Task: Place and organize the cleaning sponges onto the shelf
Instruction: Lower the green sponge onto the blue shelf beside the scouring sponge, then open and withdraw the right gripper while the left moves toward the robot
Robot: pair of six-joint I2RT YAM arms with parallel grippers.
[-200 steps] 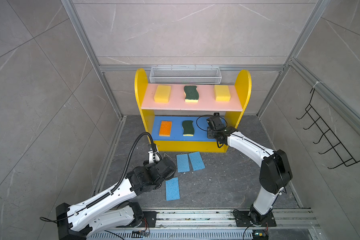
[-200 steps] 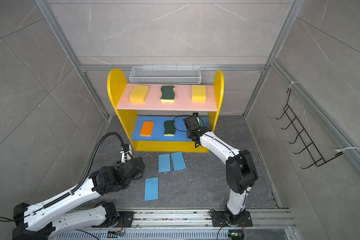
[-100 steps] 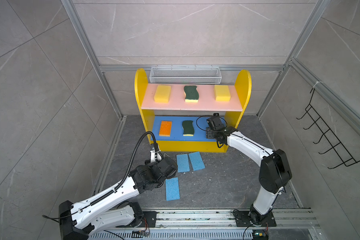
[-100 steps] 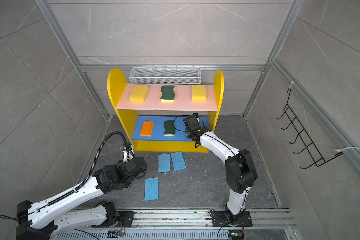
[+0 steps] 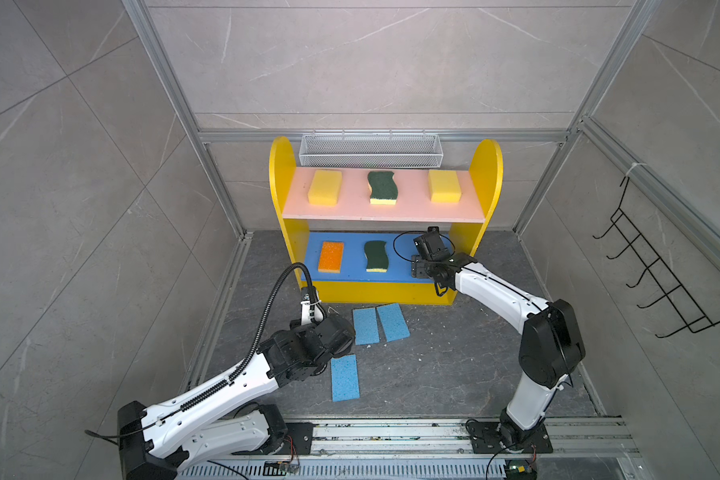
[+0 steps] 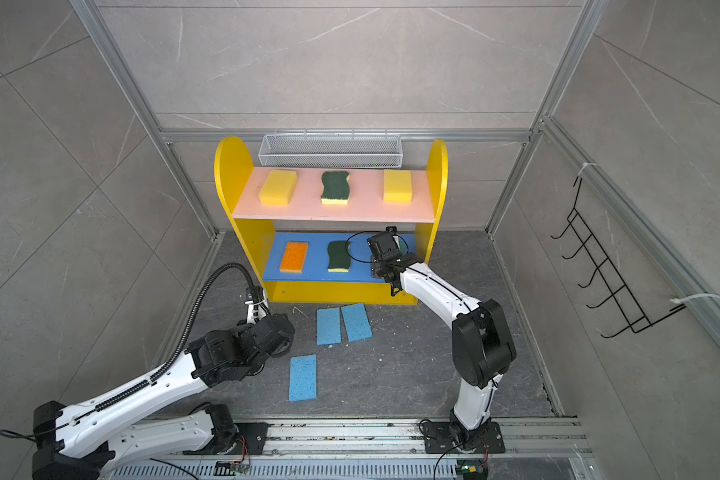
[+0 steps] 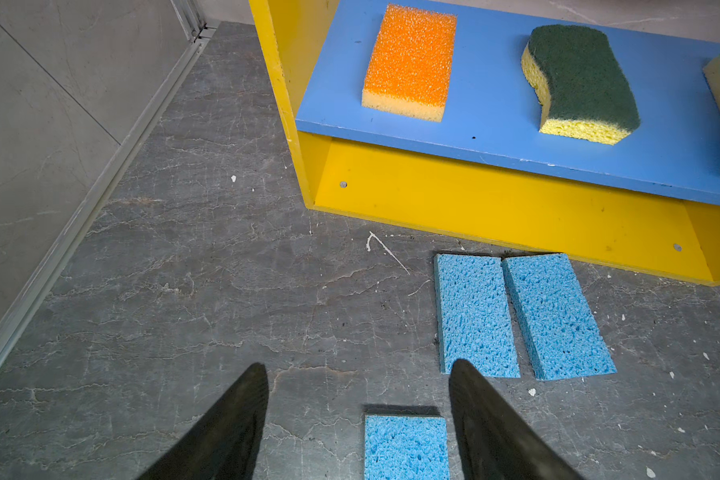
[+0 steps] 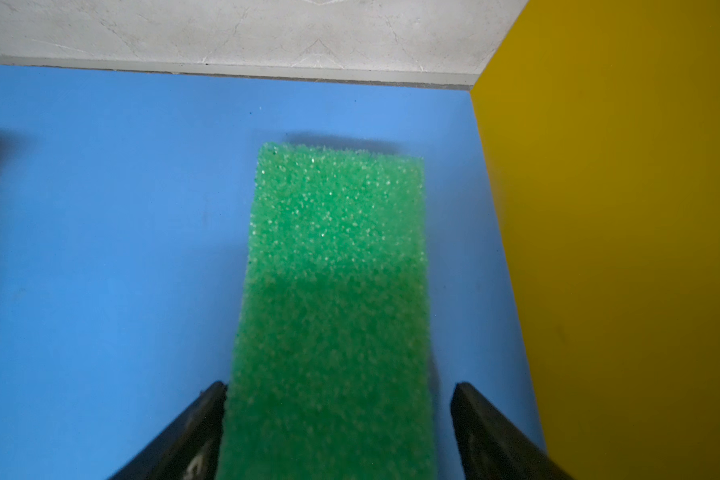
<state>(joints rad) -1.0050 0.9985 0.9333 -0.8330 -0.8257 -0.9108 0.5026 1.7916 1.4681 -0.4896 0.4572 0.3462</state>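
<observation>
Green-topped foam sponge (image 8: 333, 270) on the blue lower board (image 8: 100, 249) of the yellow shelf (image 8: 620, 208)
My right gripper (image 8: 339, 384) straddles it, released; my left gripper (image 7: 358, 365) hangs open before the shelf.

This is a robotics lab test cell built as a tiled room corner. Grey stone-look wall panels (image 5: 371, 62) sit in bare aluminium framing (image 5: 165, 79) over a dark stone-look floor (image 5: 454, 365). Two white robot arms (image 5: 495, 289), one trailing a black cable conduit (image 5: 269, 303), are bolted to a metal rail (image 5: 391, 434). A wire mesh basket (image 5: 371, 149) and a black hook rack (image 5: 659, 261) hang on the walls.
</observation>
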